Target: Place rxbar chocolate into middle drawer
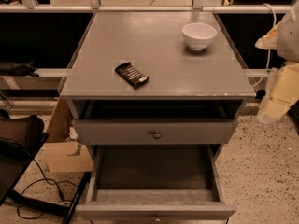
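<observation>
gripper hangs at the right edge, arm angled downward beside the table; spread wide open. rxbar chocolate lies on the tabletop, middle drawer pulled out.

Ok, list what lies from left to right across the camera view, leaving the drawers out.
Box → rxbar → bowl → claw, at the right edge, beside the cabinet.
</observation>
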Controlling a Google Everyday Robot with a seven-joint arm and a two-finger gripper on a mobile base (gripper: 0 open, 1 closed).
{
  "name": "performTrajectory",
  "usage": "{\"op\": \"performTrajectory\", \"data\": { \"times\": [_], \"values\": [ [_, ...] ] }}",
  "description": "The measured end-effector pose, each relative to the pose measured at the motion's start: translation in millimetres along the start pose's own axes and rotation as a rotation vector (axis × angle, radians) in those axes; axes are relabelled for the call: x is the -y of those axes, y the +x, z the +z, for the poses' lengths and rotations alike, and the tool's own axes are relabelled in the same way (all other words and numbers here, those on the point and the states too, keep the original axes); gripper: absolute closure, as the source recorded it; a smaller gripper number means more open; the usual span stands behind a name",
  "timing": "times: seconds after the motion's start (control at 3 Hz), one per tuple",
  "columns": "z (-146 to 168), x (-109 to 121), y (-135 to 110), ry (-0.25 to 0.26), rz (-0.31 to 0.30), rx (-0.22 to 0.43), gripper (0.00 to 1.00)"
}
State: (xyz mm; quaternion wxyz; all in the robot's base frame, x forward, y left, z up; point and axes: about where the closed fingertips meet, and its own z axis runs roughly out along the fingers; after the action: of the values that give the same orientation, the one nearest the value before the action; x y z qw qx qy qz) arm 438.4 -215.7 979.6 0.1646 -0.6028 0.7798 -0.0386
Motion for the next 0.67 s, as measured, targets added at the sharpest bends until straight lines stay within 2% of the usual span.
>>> {"op": "performTrajectory", "data": {
  "times": [0.33,0.67],
  "values": [
    [0.0,5.1,-4.7,0.008,0.001,0.022,0.0],
    [-0.4,36.6,-33.8,0.054,0.008,0.161,0.0]
  ]
}}
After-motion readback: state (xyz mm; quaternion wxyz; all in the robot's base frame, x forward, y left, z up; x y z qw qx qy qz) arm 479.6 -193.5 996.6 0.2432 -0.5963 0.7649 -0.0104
